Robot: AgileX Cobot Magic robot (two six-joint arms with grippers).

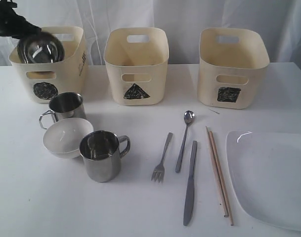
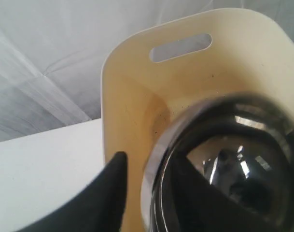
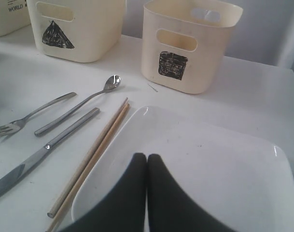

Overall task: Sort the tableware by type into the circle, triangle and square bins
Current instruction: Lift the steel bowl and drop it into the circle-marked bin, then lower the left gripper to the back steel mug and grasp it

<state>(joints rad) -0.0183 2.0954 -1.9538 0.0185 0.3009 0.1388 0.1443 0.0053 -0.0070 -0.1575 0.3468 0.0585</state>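
Nearest, the large white square plate [image 1: 269, 177] is seen flat on the white table [image 1: 21, 207], with the right gripper [image 3: 147, 162] hanging above it, fingers pressed together on nothing. The plate is judged stiff, glossy and breakable, and best taken at a rim corner. Beside it the wooden chopsticks [image 1: 218, 173], steel knife [image 1: 191, 182], fork [image 1: 163, 155] and spoon [image 1: 183, 143] lie thin and flat, and are judged hard to pinch. Further back, at the left, the round steel bowl [image 1: 40, 48] is being let go, tilted, in the mouth of the cream plastic bin marked with a black circle [image 1: 68, 74]. The left gripper [image 2: 147, 174] is opening at its rim, one finger inside and one outside. The bowl is judged light, rigid and slippery, so a slip is possible. Whether it touches the bin wall cannot be made out.
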